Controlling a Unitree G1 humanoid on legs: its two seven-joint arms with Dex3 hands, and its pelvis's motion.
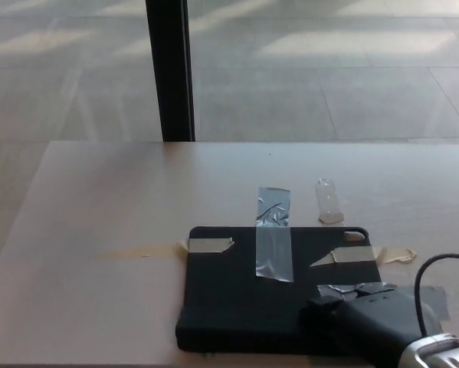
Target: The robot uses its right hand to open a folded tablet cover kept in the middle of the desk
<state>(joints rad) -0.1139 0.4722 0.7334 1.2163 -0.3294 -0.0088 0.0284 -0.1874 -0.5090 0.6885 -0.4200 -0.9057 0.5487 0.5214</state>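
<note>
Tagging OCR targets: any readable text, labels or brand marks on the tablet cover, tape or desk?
None readable.
Tablet cover: plain black, no print or logo visible.
Tape strips: blank.
Desk: no markings.
Right robot hand: no label visible.

Only the right hand [367,326] shows, entering from the picture's 5 o'clock corner. It lies low and flat, its black back facing up and its tip pointing toward 9 o'clock. A silver wrist cuff [444,354] follows behind. Whether its grasp is closed cannot be told.
</note>
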